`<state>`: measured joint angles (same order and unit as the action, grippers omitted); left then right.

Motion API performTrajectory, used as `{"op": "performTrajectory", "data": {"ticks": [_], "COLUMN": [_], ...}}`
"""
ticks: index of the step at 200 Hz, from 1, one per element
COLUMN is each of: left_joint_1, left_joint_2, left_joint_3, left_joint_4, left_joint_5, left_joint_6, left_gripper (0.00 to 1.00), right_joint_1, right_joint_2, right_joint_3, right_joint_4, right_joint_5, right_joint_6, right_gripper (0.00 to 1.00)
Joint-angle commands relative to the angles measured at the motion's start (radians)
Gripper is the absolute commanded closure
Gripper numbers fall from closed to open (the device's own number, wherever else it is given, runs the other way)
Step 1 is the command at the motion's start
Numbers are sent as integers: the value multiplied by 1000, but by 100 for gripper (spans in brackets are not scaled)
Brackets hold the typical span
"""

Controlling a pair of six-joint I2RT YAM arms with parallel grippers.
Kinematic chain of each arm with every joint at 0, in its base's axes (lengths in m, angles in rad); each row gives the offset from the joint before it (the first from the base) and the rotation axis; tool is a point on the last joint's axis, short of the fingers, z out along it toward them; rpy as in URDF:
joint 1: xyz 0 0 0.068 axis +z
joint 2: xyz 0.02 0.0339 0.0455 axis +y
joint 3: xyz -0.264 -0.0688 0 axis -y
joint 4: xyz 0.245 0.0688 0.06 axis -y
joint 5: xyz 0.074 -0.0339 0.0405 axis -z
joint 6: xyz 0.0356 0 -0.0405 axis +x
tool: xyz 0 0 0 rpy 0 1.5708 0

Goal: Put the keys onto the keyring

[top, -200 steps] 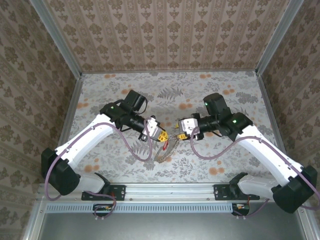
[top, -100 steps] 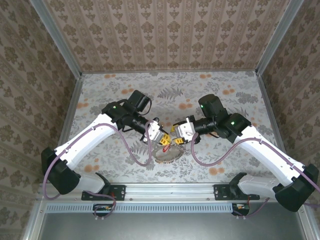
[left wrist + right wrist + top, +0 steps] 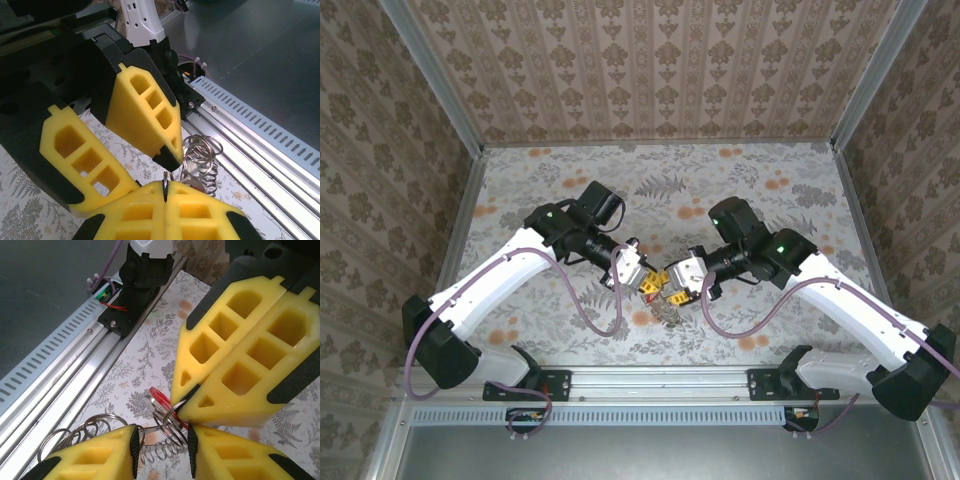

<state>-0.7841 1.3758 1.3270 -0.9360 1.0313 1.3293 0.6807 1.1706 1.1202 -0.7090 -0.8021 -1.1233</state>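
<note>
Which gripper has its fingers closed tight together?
The left gripper: its yellow fingers meet, pinching a thin wire ring. The right gripper has its fingers standing apart.

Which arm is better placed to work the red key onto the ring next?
Probably right. The left gripper is shut on the keyring, holding it; the right gripper stands open around the ring's coils, beside the red key.

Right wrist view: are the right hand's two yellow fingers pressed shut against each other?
No, the fingers of the right hand stand apart, with the keyring wire showing in the gap.
</note>
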Motion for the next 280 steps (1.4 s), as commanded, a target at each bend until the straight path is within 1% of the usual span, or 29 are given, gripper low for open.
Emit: {"op": "performTrajectory", "data": {"ticks": [1, 35, 54, 85, 110, 121, 135, 163, 210, 224, 235, 260, 273, 280], "left_joint_1": [-4, -7, -7, -9, -6, -7, -7, -8, -7, -8, -6, -7, -7, -6], "left_joint_2": [-6, -14, -14, -21, -20, -21, -21, -21, -17, -19, -18, -21, -22, -23], "left_joint_3": [39, 41, 40, 37, 41, 43, 44, 44, 43, 41, 40, 35, 34, 31], "left_joint_4": [-15, -19, -21, -26, -39, -44, -44, -43, -34, -31, -30, -29, -31, -30], "left_joint_5": [30, 30, 24, 4, -20, -26, -28, -27, -34, -35, -40, -48, -53, -56], "left_joint_6": [34, 36, 36, 37, 45, 47, 47, 46, 47, 42, 41, 39, 39, 39], "left_gripper": [100, 100, 100, 100, 100, 100, 100, 100, 100, 100, 100, 100, 100, 100], "right_joint_1": [13, 16, 15, 16, 16, 16, 14, 8, 5, 1, -5, -13, -17, -17], "right_joint_2": [21, 26, 24, 11, 10, 10, 11, 13, 14, 15, 16, 8, 2, -1], "right_joint_3": [-6, -18, -25, -44, -52, -57, -60, -62, -77, -79, -79, -82, -87, -89], "right_joint_4": [-18, 17, 35, 65, 62, 67, 72, 69, 104, 113, 116, 128, 140, 146], "right_joint_5": [-47, -30, -36, -35, -15, 3, 29, 37, 46, 44, 37, -2, -18, -26], "right_joint_6": [16, 53, 74, 104, 115, 126, 140, 151, 182, 198, 207, 223, 234, 239], "right_gripper": [67, 69, 76, 82, 81, 77, 74, 74, 77, 79, 82, 89, 89, 92]}}
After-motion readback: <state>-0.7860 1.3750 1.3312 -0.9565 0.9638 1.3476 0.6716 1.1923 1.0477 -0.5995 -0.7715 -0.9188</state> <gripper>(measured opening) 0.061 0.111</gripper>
